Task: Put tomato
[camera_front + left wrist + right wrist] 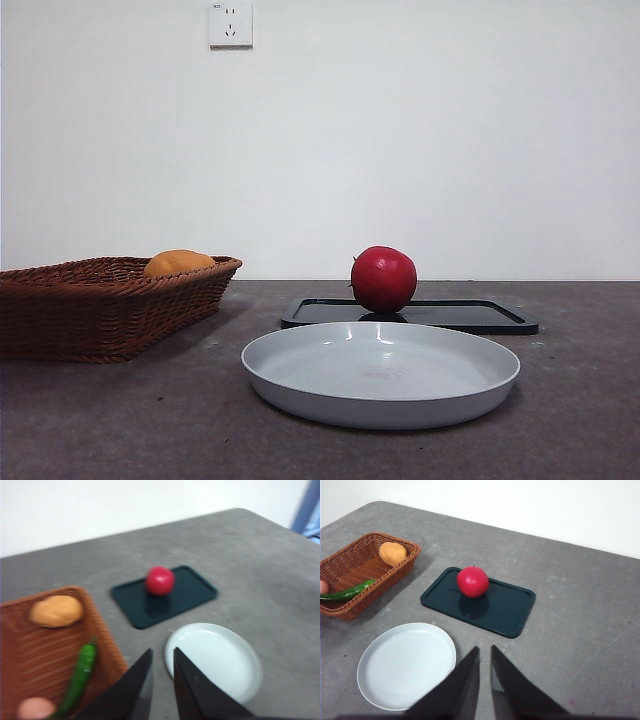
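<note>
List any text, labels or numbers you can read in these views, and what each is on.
None can be read.
Wall socket: a tiny dark mark at its top corner, too small to read.
Tomato, tray, plate, basket: no print visible.

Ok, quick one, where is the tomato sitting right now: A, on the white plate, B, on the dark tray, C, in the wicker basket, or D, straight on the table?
B: the tomato rests on the dark tray, behind the white plate and apart from the basket; neither gripper touches it.
</note>
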